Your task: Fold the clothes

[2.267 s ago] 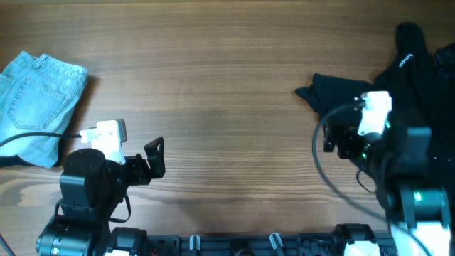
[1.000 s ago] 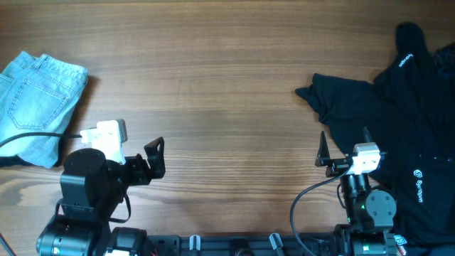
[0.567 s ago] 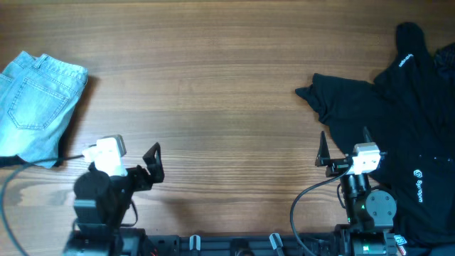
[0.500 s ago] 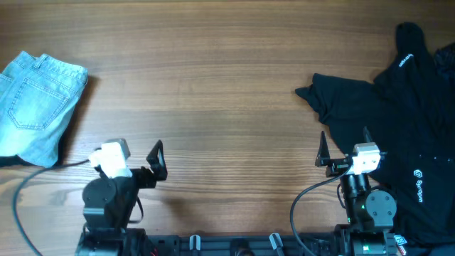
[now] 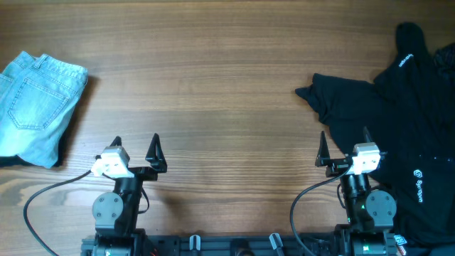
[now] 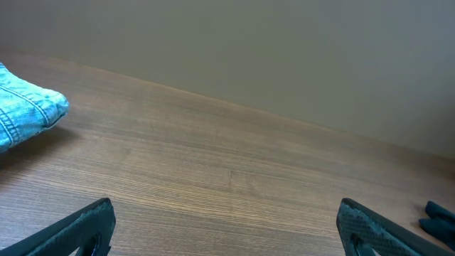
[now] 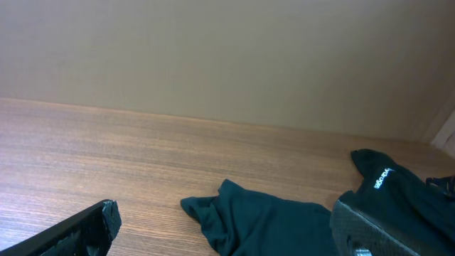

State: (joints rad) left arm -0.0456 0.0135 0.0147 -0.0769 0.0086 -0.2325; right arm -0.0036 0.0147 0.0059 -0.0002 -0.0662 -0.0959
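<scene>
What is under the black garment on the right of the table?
The black garment lies on the wooden table, which shows around its edges. The cloth hides anything else beneath.

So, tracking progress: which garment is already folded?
The light blue jeans at far left: a compact folded stack, while the black clothing at right lies spread and rumpled.

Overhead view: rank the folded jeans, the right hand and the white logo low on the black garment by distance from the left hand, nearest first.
From the left hand:
1. The folded jeans, up and to its left, at the table's left edge.
2. The right hand, level with it across the table.
3. The white logo, past the right hand on the black garment, far right.
</scene>
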